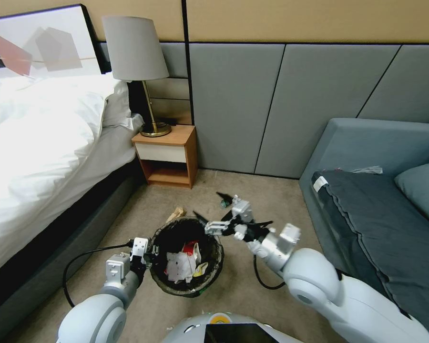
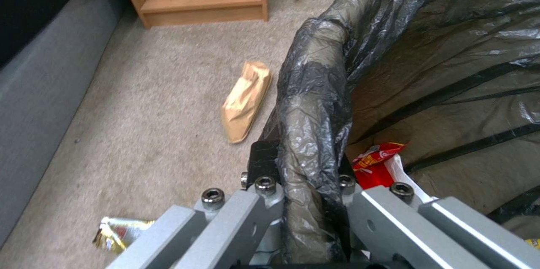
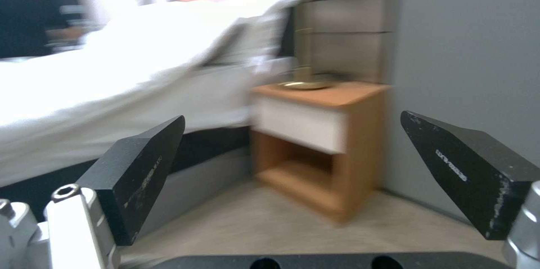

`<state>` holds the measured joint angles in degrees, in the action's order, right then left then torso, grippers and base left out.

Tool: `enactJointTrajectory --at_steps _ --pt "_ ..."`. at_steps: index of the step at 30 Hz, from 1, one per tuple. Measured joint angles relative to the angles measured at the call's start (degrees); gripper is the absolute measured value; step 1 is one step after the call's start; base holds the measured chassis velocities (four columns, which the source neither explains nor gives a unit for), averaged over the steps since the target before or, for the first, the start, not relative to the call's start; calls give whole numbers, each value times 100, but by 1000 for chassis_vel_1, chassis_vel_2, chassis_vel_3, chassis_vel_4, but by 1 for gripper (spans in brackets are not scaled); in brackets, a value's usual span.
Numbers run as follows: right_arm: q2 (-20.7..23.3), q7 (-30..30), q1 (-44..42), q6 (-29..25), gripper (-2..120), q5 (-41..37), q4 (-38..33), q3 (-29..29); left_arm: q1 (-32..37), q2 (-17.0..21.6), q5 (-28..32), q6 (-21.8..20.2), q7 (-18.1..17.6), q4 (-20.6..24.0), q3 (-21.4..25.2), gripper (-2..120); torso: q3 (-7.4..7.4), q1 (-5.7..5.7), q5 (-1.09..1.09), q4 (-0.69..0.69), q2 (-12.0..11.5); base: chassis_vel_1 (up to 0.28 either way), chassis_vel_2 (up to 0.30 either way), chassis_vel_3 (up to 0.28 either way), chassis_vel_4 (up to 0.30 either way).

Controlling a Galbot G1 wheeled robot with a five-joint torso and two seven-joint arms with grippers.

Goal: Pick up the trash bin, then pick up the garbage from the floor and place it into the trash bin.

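While crinkled bag plastic hides its fingertips, the left end effector [image 2: 306, 184] pinches the trash bin [image 1: 186, 257] rim at nine o'clock; the right end effector [image 1: 222, 223] gapes, empty.

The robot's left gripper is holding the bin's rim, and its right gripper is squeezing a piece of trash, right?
Not quite. The left gripper does clamp the trash bin rim, but the right gripper is open and holds nothing, as the right wrist view shows.
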<state>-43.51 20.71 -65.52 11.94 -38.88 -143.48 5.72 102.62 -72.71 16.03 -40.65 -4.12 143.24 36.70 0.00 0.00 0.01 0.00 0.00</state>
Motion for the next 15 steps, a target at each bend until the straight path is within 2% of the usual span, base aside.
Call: enactJointTrajectory --at_steps 5,9,11,15 --pt "-339 72 -527 58 100 509 0 763 54 -134 -49 14 -8 0 8 1 0 0 -1 1 0 0 0 0 0" --pt "-508 57 -817 94 100 724 19 1064 53 -137 -58 16 -13 0 16 1 0 0 -1 1 0 0 0 0 0" --pt "-917 -262 -1496 121 100 1132 74 1710 53 -126 -58 19 -11 0 42 1 0 0 -1 -1 0 0 0 0 0" --pt "-1291 -414 -2009 106 100 1478 95 2029 56 -141 -75 25 -13 0 61 1 0 0 -1 0 0 0 0 0 0"
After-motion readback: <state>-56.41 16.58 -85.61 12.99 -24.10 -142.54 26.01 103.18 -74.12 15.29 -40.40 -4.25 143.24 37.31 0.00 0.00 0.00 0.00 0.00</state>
